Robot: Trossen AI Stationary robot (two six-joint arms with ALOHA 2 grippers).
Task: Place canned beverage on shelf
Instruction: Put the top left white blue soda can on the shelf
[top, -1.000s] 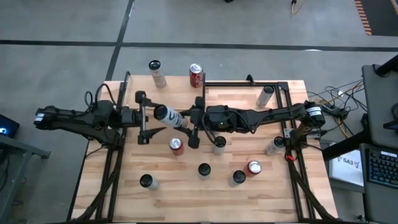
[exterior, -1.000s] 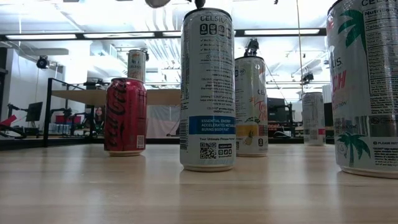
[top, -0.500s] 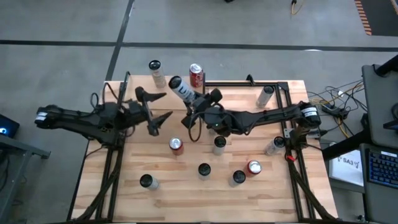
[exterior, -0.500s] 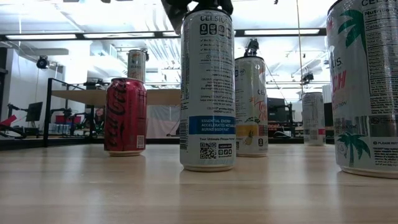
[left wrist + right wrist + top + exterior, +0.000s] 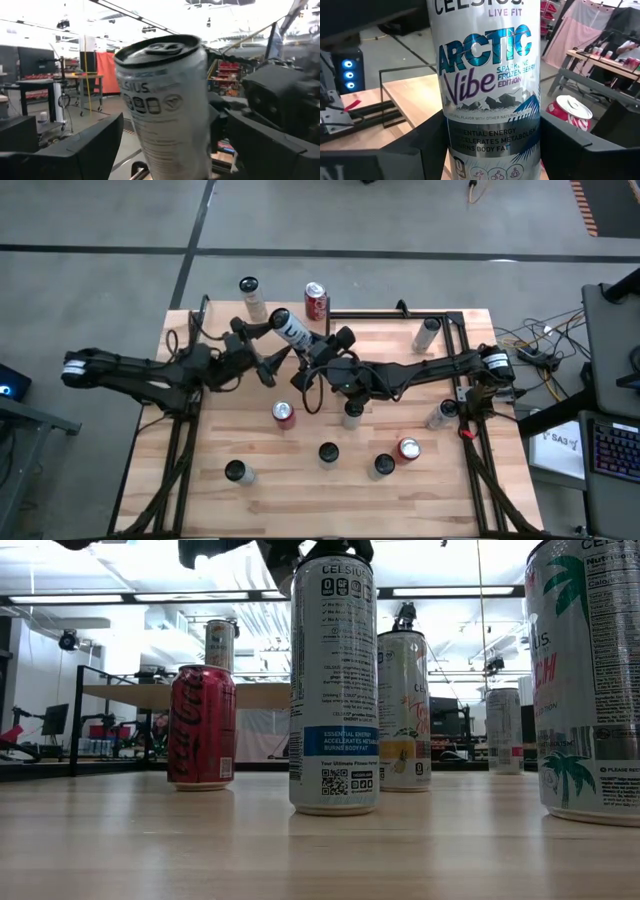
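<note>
- The left gripper (image 5: pixel 262 345) is hovering over the far left part of the table (image 5: pixel 200 480), its fingers spread wide apart and holding nothing; the top end of the can is lying between the two finger tips without a clear touch.
- Half a second ago this gripper was lower down and farther left, well apart from the can; it is now reaching up beside it.
- The white can (image 5: pixel 290 328) is hanging in the air over the far edge of the table, above the shelf (image 5: pixel 400 340), and tilted: its long axis is running from near right to far left, with the lidded top pointing far left toward the left gripper.
- In the left wrist view the can (image 5: pixel 167 105) is showing its pull-tab top leaning toward the camera; in the right wrist view its label (image 5: pixel 487 85) is filling the middle between the dark fingers.
- The right gripper (image 5: pixel 318 345) is clamped on the lower half of the can, fingers closed against its sides.
- Compared with half a second ago, the can and right gripper are sitting almost where they were.
- A red can (image 5: pixel 316 301) is standing upright just far right of the held can, at the table's far edge.
</note>
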